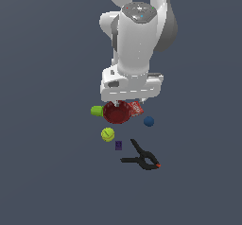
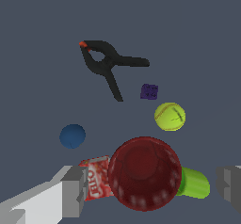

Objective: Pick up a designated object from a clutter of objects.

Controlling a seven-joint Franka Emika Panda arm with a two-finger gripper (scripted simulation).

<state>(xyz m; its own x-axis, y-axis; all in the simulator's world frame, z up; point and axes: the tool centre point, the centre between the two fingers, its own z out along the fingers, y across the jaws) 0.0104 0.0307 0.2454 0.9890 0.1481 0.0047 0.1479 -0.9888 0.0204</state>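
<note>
The dark blue ball [image 1: 149,121] lies on the grey floor, to the exterior view's right of the clutter; it also shows in the wrist view [image 2: 72,136], apart from the other items. My gripper [image 1: 130,102] hangs open and empty above the dark red bowl [image 1: 116,112], with the ball off to one side of it. In the wrist view the gripper [image 2: 153,188] straddles the bowl [image 2: 144,172], its grey fingers [image 2: 75,190] wide apart.
A red box [image 1: 136,108] and a green cup [image 1: 97,110] touch the bowl on either side. A tennis ball [image 1: 108,134], a tiny purple cube [image 1: 118,145] and a black clamp [image 1: 142,157] lie nearer the exterior view's bottom.
</note>
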